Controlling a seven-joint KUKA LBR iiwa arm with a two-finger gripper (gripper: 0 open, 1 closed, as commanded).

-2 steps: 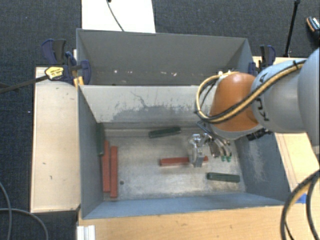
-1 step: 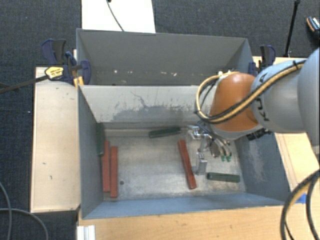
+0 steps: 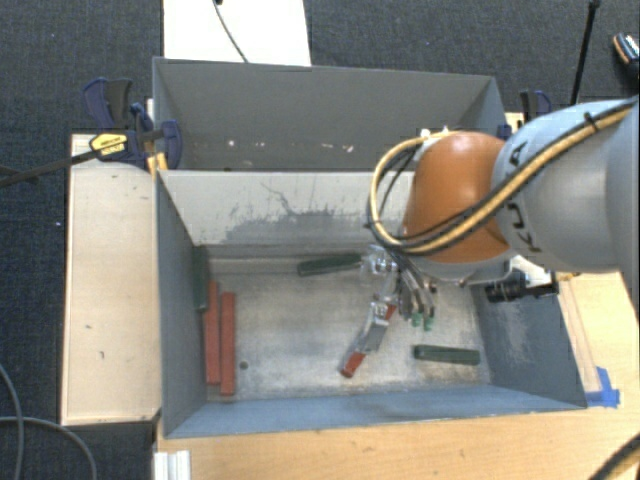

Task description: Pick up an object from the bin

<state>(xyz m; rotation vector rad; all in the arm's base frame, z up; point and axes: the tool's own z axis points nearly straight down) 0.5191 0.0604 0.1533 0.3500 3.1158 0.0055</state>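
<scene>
Red slender bar is seen slanted on the floor of the grey metal bin (image 3: 300, 218), front of centre, its upper end just beside the gripper (image 3: 386, 311), whose open or closed state cannot be told

Bin (image 3: 180, 298): two long bars (image 3: 227, 343) lie along the left wall, a single bar (image 3: 328, 265) at the rear, a slanted piece (image 3: 360, 350) centre-front, a short bar (image 3: 447, 354) to its right
</scene>
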